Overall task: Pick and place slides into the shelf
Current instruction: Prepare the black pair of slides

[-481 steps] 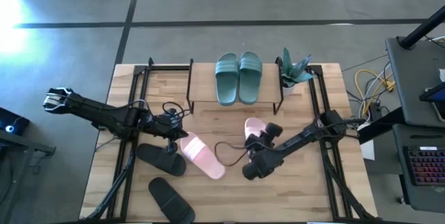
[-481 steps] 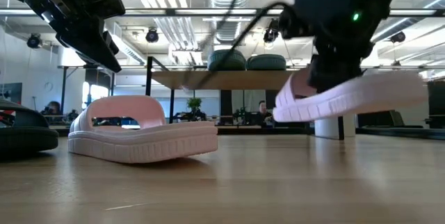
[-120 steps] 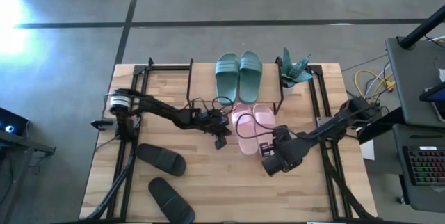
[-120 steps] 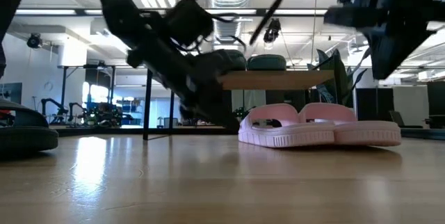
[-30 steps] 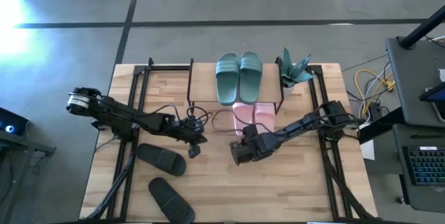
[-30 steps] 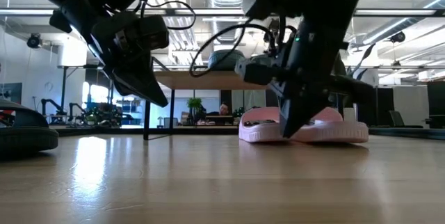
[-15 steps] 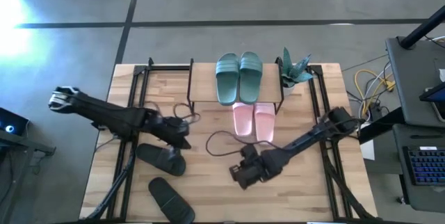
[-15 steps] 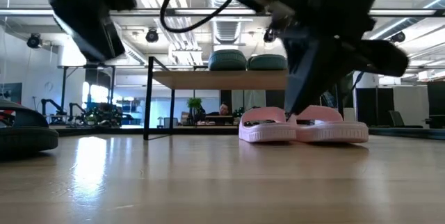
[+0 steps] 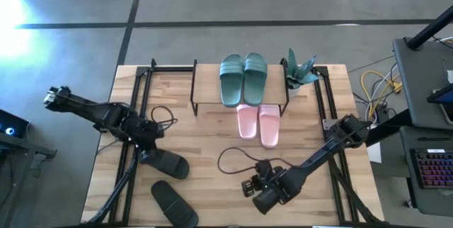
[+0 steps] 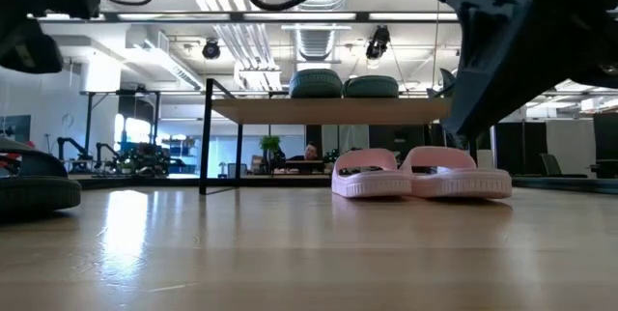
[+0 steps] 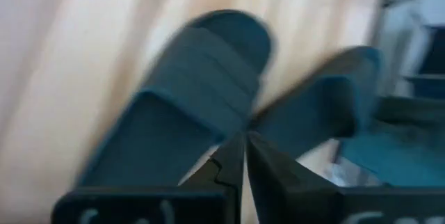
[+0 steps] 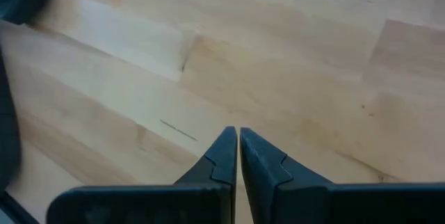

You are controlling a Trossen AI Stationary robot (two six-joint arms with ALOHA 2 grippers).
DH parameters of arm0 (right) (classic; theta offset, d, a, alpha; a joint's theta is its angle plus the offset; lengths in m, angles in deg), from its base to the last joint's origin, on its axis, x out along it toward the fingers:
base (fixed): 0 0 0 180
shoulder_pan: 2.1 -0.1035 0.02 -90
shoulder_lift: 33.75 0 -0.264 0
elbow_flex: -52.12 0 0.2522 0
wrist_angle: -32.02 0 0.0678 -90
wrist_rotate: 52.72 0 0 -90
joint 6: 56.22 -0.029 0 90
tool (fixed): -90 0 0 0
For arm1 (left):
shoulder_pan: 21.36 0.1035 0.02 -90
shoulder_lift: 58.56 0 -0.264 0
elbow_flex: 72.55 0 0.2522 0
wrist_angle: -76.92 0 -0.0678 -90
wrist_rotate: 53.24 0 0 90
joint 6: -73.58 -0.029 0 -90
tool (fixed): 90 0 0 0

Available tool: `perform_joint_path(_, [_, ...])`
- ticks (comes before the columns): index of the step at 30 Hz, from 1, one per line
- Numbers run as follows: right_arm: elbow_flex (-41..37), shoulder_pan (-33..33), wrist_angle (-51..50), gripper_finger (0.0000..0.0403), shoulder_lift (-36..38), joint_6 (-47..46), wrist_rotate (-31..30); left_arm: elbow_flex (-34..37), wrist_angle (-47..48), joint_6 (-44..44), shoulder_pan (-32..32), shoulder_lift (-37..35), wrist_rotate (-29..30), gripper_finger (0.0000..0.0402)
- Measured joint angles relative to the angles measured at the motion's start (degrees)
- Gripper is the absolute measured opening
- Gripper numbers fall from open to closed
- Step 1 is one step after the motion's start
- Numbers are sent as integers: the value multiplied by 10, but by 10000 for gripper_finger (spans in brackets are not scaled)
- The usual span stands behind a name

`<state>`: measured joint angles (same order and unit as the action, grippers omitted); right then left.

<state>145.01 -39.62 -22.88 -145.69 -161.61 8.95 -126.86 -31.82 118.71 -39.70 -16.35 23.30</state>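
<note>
The teal-green pair (image 9: 243,78) lies on the shelf's board (image 10: 328,110). The pale pink pair (image 9: 257,123) rests sole-down on the table below the board's near edge, side by side (image 10: 421,173). Two black slides (image 9: 164,163) (image 9: 174,204) lie at the table's near left. My left gripper (image 11: 244,138) is shut and hovers over the far end of the farther black slide. My right gripper (image 12: 238,138) is shut above bare wood near the table's near edge (image 9: 249,185), well clear of the pink pair.
A small potted plant (image 9: 300,69) stands at the shelf's right end. Black metal frames (image 9: 131,118) (image 9: 327,107) run along both table sides. My right arm's cable (image 9: 237,158) loops above the wood between the pink pair and my right gripper. Bare wood lies in the table's middle.
My left gripper has drawn back toward the table's left and near side, ending over the black slides. My right gripper has pulled away from the pink pair toward the near edge. The pink pair has stayed put.
</note>
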Motion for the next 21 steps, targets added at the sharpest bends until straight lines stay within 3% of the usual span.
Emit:
perform_joint_path(4, [0, -5, 0, 13, 0, -5, -3, 1, 22, 51, -28, 3, 68, 40])
perform_joint_path(13, [0, -10, 26, 13, 0, 3, -3, 21, 16, 114, -36, 45, 52, 161])
perform_joint_path(17, [0, -13, 35, 13, 0, 7, -3, 61, -2, 150, -36, 58, 17, 174])
perform_joint_path(21, [0, -15, 37, 13, 0, 7, -4, 103, -83, 176, -39, 54, -3, 175])
